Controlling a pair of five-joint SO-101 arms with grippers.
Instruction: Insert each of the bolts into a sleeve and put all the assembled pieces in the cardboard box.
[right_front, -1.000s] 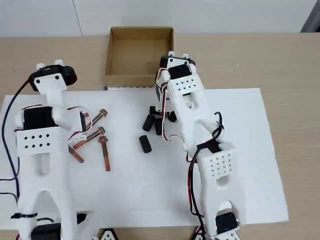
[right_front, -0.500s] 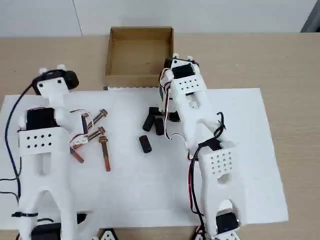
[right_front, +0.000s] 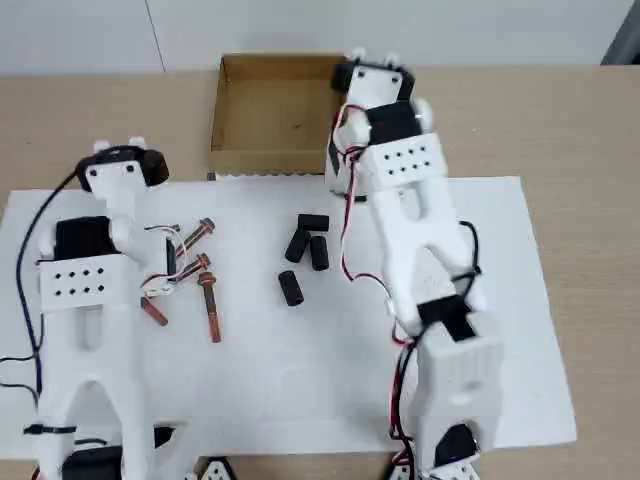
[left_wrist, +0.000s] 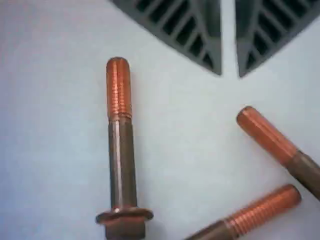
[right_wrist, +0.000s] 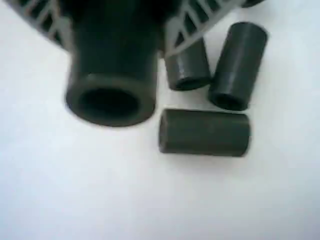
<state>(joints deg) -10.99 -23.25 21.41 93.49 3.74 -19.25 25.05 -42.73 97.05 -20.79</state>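
Over the table (right_front: 580, 130), the high view shows a white sheet (right_front: 300, 390) with two white arms reaching across it. Four copper bolts (right_front: 210, 305) lie loose on the sheet beside the left arm (right_front: 85, 280), whose tip hangs over them. Four black sleeves (right_front: 291, 288) lie near the sheet's middle, three close together and one a little apart, nearer the arms' bases. The cardboard box (right_front: 260, 160) sits just beyond the sheet's far edge, with no assembled piece visible inside. The right arm (right_front: 410, 200) stretches toward the box's near corner.

Left wrist view: the left hand (left_wrist: 228, 72) hangs above the sheet, its jaws narrow with a slim gap and nothing between them. Three bolts lie below it, one seen full length with its flanged head and two showing threaded ends. None touches the hand.

Right wrist view: the right hand (right_wrist: 117, 25) grips a held sleeve (right_wrist: 112, 95) with its open bore facing the camera, lifted clear of the sheet. Three more sleeves lie on the sheet beyond it, two side by side and one crosswise just beside them.

The step in hand looks like the first assembly: a sleeve is up, but no bolt is. Next, the left hand would likely need to widen, settle over a bolt's shank and lift it. The threaded tip must then line up squarely with the sleeve's bore.
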